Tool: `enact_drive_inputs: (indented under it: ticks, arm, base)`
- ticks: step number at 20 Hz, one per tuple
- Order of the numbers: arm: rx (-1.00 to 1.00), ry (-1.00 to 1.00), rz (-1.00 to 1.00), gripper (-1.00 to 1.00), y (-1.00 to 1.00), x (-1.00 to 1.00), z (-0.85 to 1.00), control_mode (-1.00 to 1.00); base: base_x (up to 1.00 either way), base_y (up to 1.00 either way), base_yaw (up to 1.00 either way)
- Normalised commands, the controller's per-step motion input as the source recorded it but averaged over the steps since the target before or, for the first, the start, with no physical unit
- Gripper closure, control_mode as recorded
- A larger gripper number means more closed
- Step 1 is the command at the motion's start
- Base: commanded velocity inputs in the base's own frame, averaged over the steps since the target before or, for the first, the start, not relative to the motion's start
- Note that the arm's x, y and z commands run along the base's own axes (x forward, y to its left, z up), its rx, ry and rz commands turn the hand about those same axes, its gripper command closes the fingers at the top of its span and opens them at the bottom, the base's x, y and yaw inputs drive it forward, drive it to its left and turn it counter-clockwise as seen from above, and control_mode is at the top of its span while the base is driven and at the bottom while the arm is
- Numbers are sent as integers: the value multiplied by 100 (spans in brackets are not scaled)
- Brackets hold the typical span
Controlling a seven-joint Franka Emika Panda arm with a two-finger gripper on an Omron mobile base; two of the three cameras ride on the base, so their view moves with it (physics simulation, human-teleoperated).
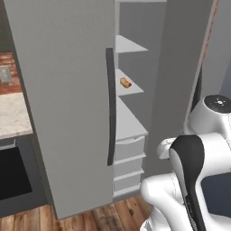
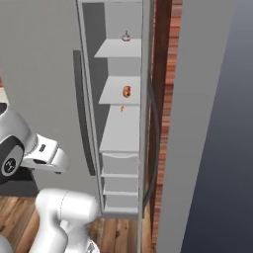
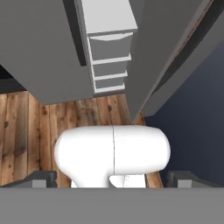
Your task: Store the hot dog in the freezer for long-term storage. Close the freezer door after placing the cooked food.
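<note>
You have a wooden plank floor (image 1: 113, 216) under the fridge, its boards also running through the hand view. To your left sits a pale speckled counter (image 1: 11, 115) with red brick wall (image 1: 9, 72) behind it. A small pale item with a dark top (image 2: 126, 36) stands on the highest shelf.

The hot dog (image 2: 126, 91) lies on a white shelf (image 2: 118, 97) inside the open freezer (image 2: 109, 20).

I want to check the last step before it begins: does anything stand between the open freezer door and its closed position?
Nothing visible does. The hot dog lies well back on a freezer shelf, and the drawers look pushed in. The freezer door stands wide open. The claw is open and empty, high above the floor.
</note>
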Motion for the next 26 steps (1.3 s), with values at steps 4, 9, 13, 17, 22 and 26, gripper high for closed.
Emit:
enact_drive_inputs:
  ticks: [4, 9, 13, 17, 22, 26]
  arm:
    - [0, 0, 0, -100, 0, 0, 0, 100]
    - [0, 0, 0, -100, 0, 0, 0, 100]
    - [0, 0, 0, -100, 0, 0, 0, 100]
    - [0, 0, 0, -100, 0, 0, 0, 100]
    - [0, 0, 0, -100, 0, 0, 0, 100]
    - [0, 0, 0, -100, 0, 0, 0, 100]
  base:
    - [0, -33, 15]
    - [0, -58, 8]
    - [0, -50, 0]
    - [0, -9, -2]
    - [20, -1, 0]
    - [27, -1, 6]
